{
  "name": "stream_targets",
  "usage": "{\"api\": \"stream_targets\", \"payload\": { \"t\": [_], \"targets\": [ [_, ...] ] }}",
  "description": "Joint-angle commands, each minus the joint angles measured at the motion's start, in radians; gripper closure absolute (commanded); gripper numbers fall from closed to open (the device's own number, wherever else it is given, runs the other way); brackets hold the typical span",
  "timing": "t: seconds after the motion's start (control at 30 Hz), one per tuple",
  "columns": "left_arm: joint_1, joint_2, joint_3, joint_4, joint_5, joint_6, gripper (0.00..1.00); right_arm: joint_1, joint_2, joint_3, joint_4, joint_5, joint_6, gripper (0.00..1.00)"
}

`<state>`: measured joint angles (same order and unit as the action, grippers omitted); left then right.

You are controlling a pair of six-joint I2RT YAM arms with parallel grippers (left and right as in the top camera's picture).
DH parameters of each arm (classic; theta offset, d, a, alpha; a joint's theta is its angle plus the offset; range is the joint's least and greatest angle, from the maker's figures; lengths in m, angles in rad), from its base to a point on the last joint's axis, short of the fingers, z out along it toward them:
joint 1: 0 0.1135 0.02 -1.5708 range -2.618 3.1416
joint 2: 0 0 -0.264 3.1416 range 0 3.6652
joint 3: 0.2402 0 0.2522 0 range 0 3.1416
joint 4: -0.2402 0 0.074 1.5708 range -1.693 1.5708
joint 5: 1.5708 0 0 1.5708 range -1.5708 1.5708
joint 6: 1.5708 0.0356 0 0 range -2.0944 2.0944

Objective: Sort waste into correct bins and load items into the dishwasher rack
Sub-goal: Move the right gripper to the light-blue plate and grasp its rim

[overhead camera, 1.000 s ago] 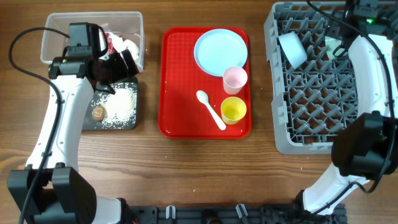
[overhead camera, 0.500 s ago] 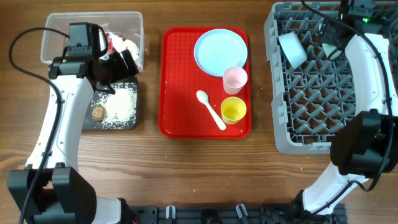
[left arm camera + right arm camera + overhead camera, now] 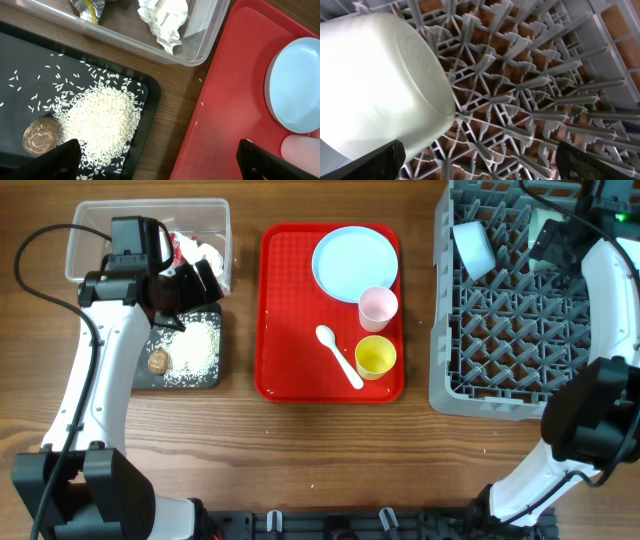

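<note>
Overhead count: one dishwasher rack (image 3: 500, 370), one red tray (image 3: 285, 310), two bins: clear tub (image 3: 85, 240) and black tray (image 3: 212, 378). Two bowls, both in the rack: pale-blue bowl (image 3: 472, 248) off to the side of the right fingers (image 3: 370, 162), pale-green bowl (image 3: 375, 75) right by them. Two cups, pink cup (image 3: 378, 308) and yellow cup (image 3: 376, 356), plus one plate (image 3: 355, 263) and one spoon (image 3: 340, 357). All four sit on the red tray, between the arms and apart from both sets of fingers. One rice pile (image 3: 100, 120) and one brown round bit (image 3: 39, 135) lie in the black tray, just ahead of the left fingers (image 3: 55, 161)

Left fingers: spread wide, holding nothing. One tip hangs over the black tray, the other just short of the red tray, with a strip of bare desk (image 3: 180, 95) between them. Right fingers: also spread wide, over the pegs. The pale-green bowl lies tilted on the pegs beside one tip; we can't tell if it touches

View differences: the left wrist view shows the tub contents clearly, one crumpled paper scrap (image 3: 162, 20) and one yellow-and-silver wrapper (image 3: 87, 6). Overhead, the left arm covers much of the tub. Only overhead shows both cups, the spoon and both bowls together. The right wrist view gives us just one bowl and pegs
</note>
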<state>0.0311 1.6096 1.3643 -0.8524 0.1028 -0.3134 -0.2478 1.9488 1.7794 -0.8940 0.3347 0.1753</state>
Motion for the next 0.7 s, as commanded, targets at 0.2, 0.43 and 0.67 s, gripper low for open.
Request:
{"api": "stream_targets", "payload": {
  "t": [0.2, 0.43, 0.67],
  "targets": [
    [0.005, -0.009, -0.006, -0.003, 0.009, -0.009, 0.00, 0.068, -0.100, 0.024, 0.014, -0.041, -0.019, 0.00],
    [0.005, -0.009, -0.006, -0.004, 0.009, -0.009, 0.00, 0.068, -0.101, 0.024, 0.034, -0.333, -0.019, 0.00],
    [0.005, -0.009, -0.006, -0.004, 0.009, -0.009, 0.00, 0.178, -0.127, 0.025, -0.009, -0.288, -0.150, 0.11]
  ]
}}
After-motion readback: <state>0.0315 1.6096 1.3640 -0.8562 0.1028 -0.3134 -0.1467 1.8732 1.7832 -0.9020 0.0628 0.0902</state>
